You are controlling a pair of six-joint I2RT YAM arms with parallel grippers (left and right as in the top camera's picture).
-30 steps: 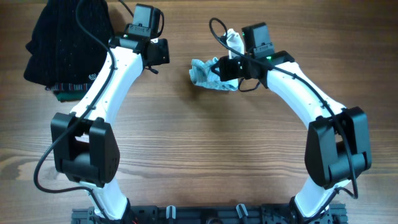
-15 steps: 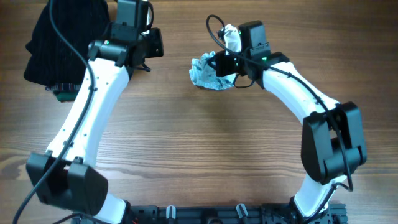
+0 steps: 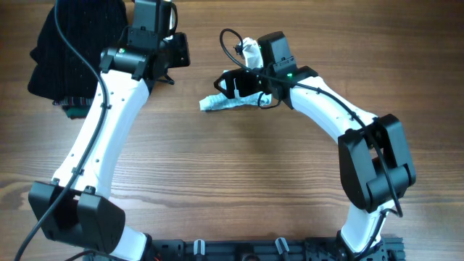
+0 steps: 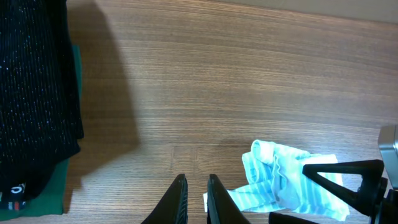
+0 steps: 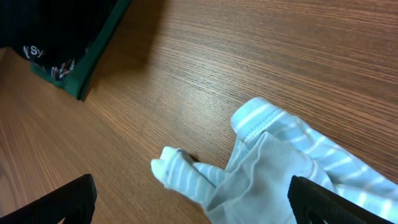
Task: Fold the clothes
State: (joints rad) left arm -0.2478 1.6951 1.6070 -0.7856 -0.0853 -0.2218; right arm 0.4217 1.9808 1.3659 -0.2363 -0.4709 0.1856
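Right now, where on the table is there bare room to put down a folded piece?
Freest: the wide middle of the table, on the near side of the striped garment. A narrower bare strip lies between the black knit garment and the striped garment, below the left gripper. Crowded: the far left corner, with the green garment, and around the right gripper.

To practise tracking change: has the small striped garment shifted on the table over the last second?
Yes. In the overhead view the striped garment has slid and stretched out toward the black knit garment, which stayed put.
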